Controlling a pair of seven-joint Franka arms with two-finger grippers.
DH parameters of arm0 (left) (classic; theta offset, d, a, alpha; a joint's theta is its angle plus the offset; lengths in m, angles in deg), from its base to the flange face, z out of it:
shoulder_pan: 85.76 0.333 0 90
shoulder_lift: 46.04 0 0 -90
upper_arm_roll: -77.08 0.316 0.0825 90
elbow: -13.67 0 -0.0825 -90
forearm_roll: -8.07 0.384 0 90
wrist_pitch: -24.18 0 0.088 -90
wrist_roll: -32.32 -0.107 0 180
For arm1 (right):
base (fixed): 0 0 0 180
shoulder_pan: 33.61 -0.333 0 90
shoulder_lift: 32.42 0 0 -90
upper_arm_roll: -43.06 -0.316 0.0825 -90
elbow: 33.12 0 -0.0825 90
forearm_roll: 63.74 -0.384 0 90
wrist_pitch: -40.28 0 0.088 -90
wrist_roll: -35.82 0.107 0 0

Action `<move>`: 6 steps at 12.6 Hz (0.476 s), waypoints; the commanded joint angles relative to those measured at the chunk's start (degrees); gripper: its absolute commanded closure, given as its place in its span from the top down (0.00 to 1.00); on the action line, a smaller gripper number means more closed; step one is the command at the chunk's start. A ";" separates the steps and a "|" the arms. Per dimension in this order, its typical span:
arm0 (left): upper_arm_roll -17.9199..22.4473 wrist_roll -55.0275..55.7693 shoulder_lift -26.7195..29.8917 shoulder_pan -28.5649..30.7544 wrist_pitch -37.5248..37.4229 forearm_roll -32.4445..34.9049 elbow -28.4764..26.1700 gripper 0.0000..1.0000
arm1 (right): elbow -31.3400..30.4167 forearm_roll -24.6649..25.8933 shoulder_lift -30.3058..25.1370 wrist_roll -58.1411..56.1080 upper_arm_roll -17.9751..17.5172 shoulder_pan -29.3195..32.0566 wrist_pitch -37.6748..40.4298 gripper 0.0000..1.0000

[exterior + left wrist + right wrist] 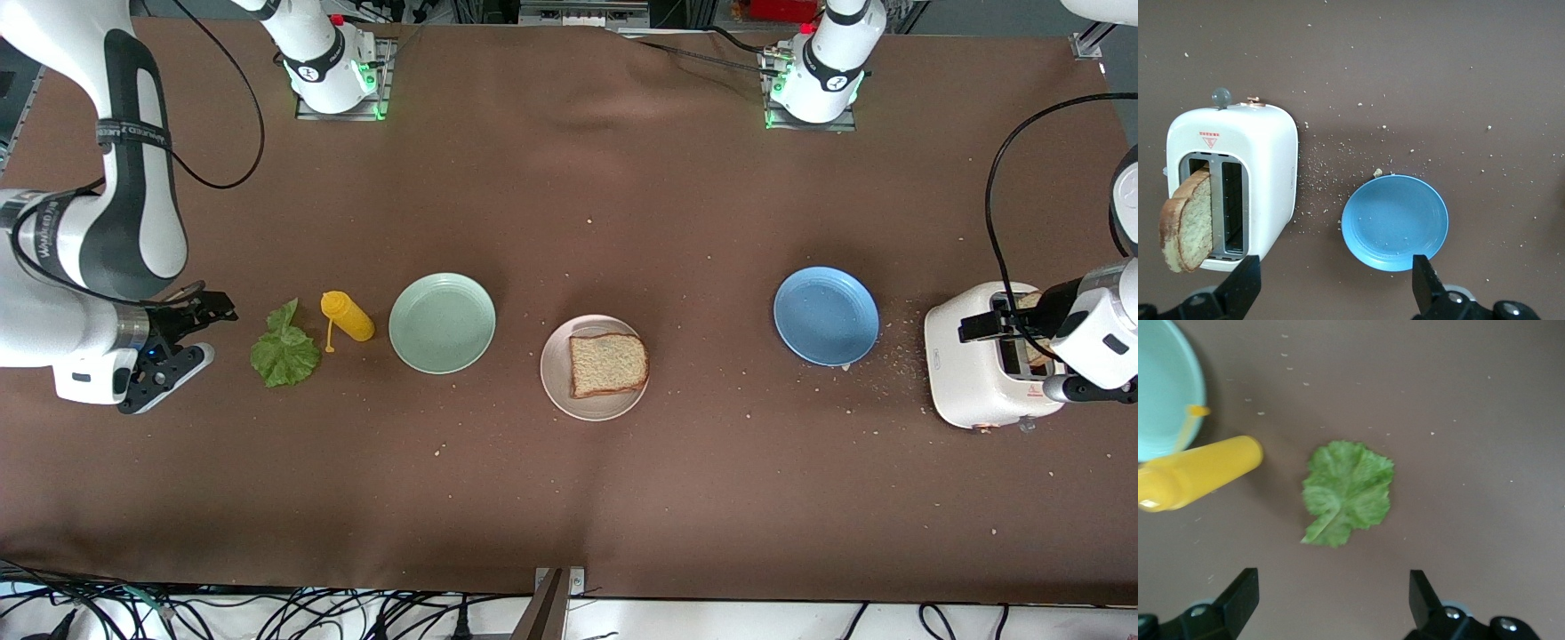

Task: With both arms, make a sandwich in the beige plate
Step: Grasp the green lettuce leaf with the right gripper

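**Count: 3 plates, 2 bread slices, 1 lettuce leaf, 1 mustard bottle, 1 toaster**

Plates sit in a row across the middle of the bench. Beige plate (560,391) is in the centre and holds one bread slice (608,364), lying flat. Green plate (442,322) sits toward the right arm's end, blue plate (826,316) toward the left arm's end; neither holds food, just crumbs on the blue one.

Toaster (965,373) is near the bench edge at the left arm's end. Second bread slice (1186,223) stands up out of one slot; other slot holds nothing.

Lettuce leaf (284,350) lies flat on the bench, beside the mustard bottle (348,316), which stands upright next to the green plate.

Left gripper (1335,283) is over the toaster, jaws wide apart, holding nothing. Right gripper (1331,600) hangs just beside the lettuce at the right arm's end, jaws wide apart, holding nothing.
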 commanded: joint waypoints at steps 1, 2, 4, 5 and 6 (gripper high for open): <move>-0.20 0.39 1.01 -0.06 -0.54 1.45 -0.68 1.00 | -20.13 1.43 -6.33 2.49 -1.06 0.15 -18.71 1.00; -0.20 0.22 1.01 0.03 -0.54 1.45 -0.68 1.00 | -24.18 0.91 -5.72 3.79 -1.14 0.24 -25.31 1.00; -0.20 0.04 1.01 0.38 -0.54 1.45 -0.68 1.00 | -30.26 0.55 -4.06 8.35 -2.01 0.24 -35.96 1.00; -0.20 0.13 1.01 0.38 -0.54 1.45 -0.68 1.00 | -31.33 0.46 -2.66 10.73 -2.81 0.33 -38.62 1.00; -0.20 0.21 1.01 0.38 -0.54 1.45 -0.68 1.00 | -31.34 0.46 -1.51 13.27 -3.77 0.50 -39.95 1.00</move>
